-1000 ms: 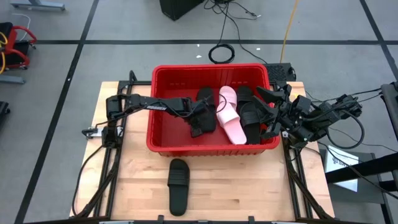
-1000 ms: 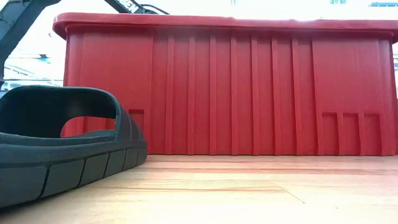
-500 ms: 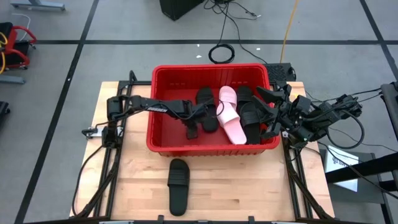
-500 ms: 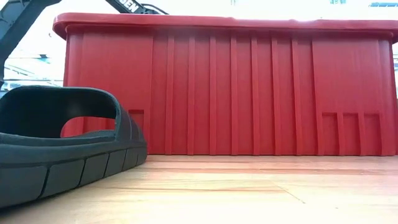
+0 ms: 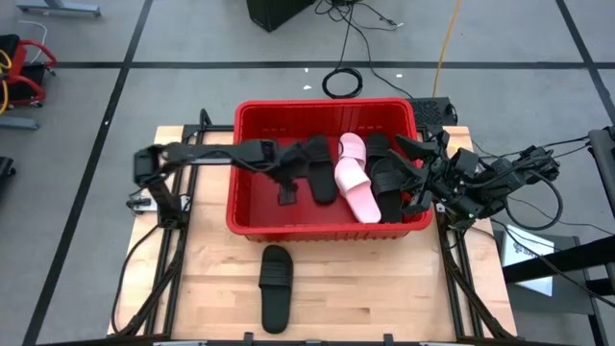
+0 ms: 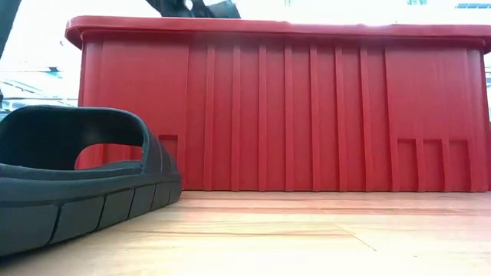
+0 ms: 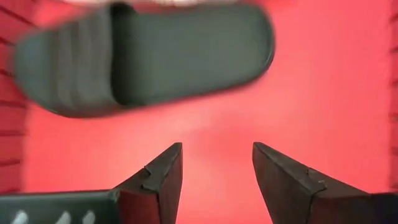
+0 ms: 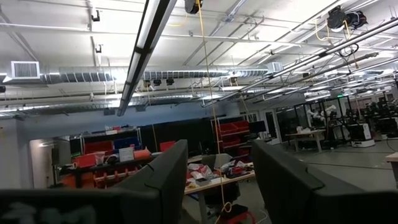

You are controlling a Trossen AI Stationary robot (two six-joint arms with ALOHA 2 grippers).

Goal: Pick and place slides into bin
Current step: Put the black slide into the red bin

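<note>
The red bin (image 5: 252, 223) stands mid-table and fills the low view (image 6: 307, 115). On its floor lie a black slide (image 5: 318, 169), two pink slides (image 5: 354, 179) and more black slides (image 5: 386, 179) by the right wall. Another black slide (image 5: 276, 287) rests sole-down on the table in front of the bin, close to the low camera (image 6: 77, 176). My left gripper (image 5: 286, 188) hangs open inside the bin, left of the black slide (image 7: 143, 59), with only red floor between its fingers (image 7: 217, 168). My right gripper (image 5: 413, 163) stands open at the bin's right rim, tilted upward (image 8: 217, 168).
Bare wooden table (image 5: 384, 288) lies in front of the bin, right of the lone slide. Cables and the right arm's links (image 5: 509, 178) crowd the right side. Behind the table, a coiled cable (image 5: 341, 83) lies on the floor.
My left gripper has risen inside the bin and drawn toward the table's left edge, away from the black slide, rolling slightly; its fingers stay open. The slide stays lying on the bin floor.
</note>
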